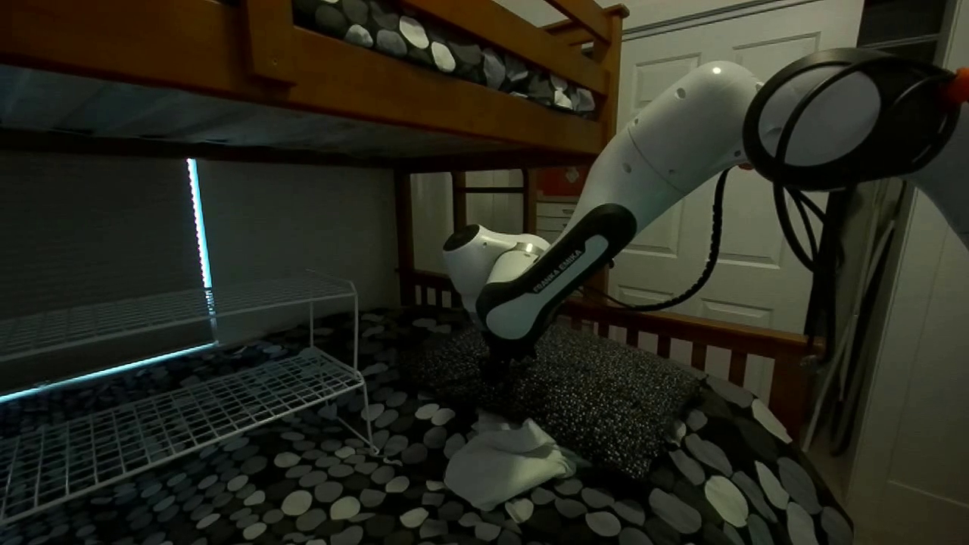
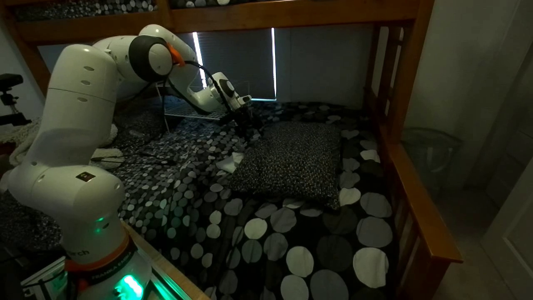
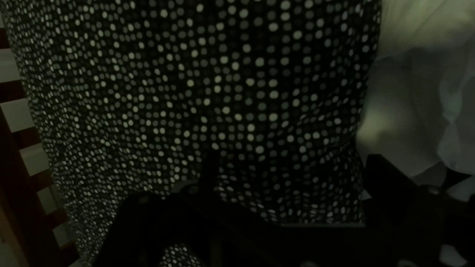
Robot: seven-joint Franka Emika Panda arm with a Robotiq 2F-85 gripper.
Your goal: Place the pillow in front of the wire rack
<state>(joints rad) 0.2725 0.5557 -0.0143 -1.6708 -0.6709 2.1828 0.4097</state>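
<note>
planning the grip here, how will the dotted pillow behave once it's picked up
The dotted pillow will likely squash when gripped, since it creases near the tool in the wrist view. Held by one edge, it may sag, as it spreads well beyond the tool's opening. It seems unlikely to roll, lying broad and low on the bedding.
</note>
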